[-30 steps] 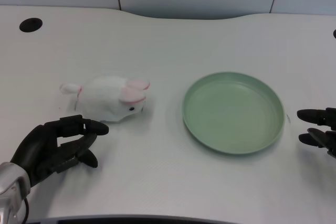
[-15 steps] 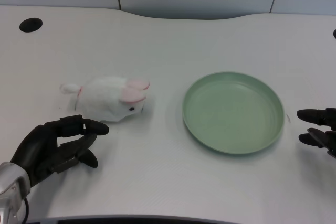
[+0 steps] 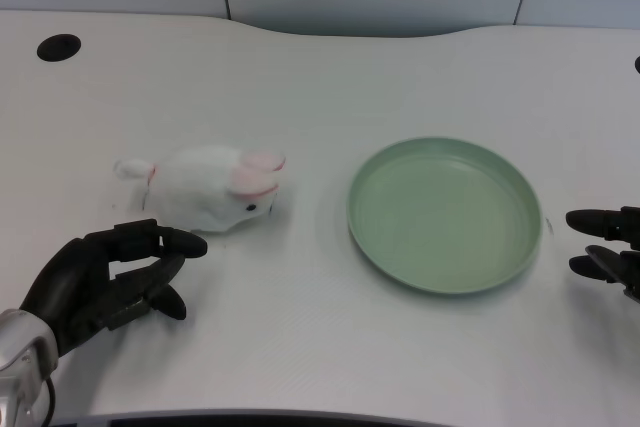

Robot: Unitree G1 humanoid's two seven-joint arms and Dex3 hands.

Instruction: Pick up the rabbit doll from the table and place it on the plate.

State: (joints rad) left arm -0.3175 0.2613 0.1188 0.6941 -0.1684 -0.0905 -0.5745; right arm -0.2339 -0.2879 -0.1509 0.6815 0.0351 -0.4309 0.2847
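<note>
A white rabbit doll [image 3: 208, 188] with pink ears lies on its side on the white table, left of centre, head toward the plate. An empty pale green plate [image 3: 445, 213] sits to its right, a short gap between them. My left hand [image 3: 105, 283] hovers at the lower left, just in front of the doll and a little apart from it. Its fingers are apart with the thumb reaching toward the doll, and it holds nothing.
A black cable hole [image 3: 58, 47] sits at the table's far left. The right hand [image 3: 610, 237] rests at the right edge, beside the plate. The table's front edge runs along the bottom of the view.
</note>
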